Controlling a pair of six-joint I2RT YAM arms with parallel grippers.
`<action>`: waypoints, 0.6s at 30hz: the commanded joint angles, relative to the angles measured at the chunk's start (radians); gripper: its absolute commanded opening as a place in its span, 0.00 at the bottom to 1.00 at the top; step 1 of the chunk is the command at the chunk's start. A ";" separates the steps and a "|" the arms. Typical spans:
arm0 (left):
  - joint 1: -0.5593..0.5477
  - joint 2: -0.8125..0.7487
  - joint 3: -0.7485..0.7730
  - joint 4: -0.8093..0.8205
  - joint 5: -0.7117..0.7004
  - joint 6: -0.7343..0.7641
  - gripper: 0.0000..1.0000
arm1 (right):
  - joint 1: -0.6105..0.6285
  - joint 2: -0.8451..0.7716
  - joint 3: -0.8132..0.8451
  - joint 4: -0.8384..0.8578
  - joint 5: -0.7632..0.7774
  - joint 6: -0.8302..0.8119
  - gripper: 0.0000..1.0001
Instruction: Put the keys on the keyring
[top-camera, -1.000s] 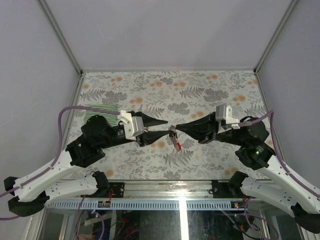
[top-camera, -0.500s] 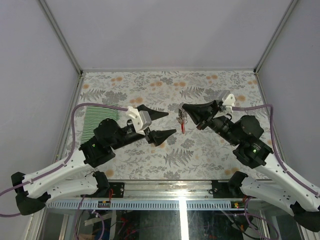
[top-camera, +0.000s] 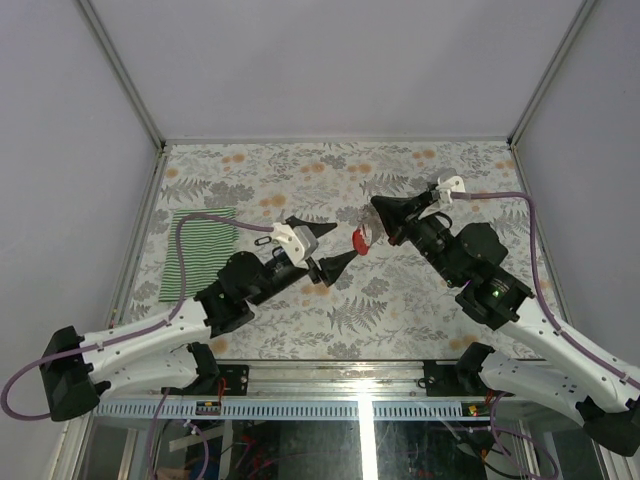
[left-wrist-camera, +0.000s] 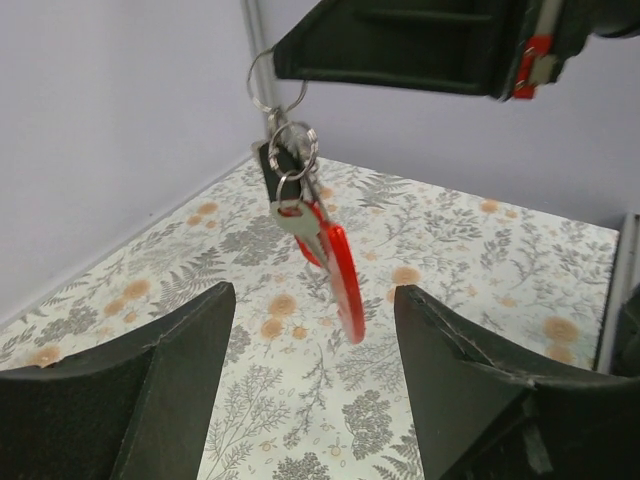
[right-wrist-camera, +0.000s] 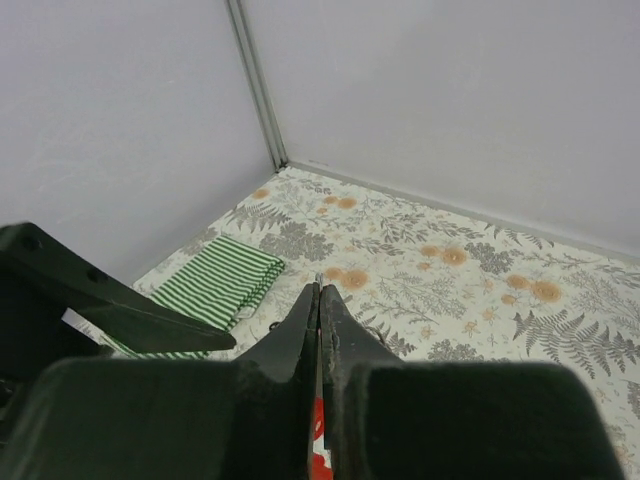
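My right gripper (top-camera: 376, 206) is shut on a thin wire keyring (left-wrist-camera: 265, 85) and holds it well above the table. A bunch hangs from the ring: small linked rings, a silver key (left-wrist-camera: 295, 220), a black tag (left-wrist-camera: 272, 165) and a long red tag (left-wrist-camera: 340, 272), also seen in the top view (top-camera: 362, 239). My left gripper (top-camera: 343, 241) is open and empty, just left of the bunch. In the left wrist view its fingers (left-wrist-camera: 170, 370) flank the red tag's lower end. In the right wrist view the shut jaws (right-wrist-camera: 318, 290) hide most of the bunch.
A green-and-white striped cloth (top-camera: 197, 251) lies at the table's left edge, also in the right wrist view (right-wrist-camera: 215, 285). A small dark loop (top-camera: 262, 241) lies on the floral table (top-camera: 420, 170) beside it. Grey walls stand on three sides.
The two grippers met at the bunch a second ago. My left gripper has opened and let go. My right gripper has moved the bunch toward the back.
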 joint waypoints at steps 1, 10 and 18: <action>-0.006 0.026 -0.048 0.271 -0.118 0.027 0.66 | 0.002 -0.009 0.044 0.118 0.052 0.040 0.00; -0.006 0.114 -0.065 0.403 -0.073 -0.041 0.61 | 0.002 -0.020 0.033 0.139 0.044 0.077 0.00; -0.006 0.167 -0.067 0.436 -0.076 -0.065 0.44 | 0.002 -0.040 0.026 0.142 0.029 0.100 0.00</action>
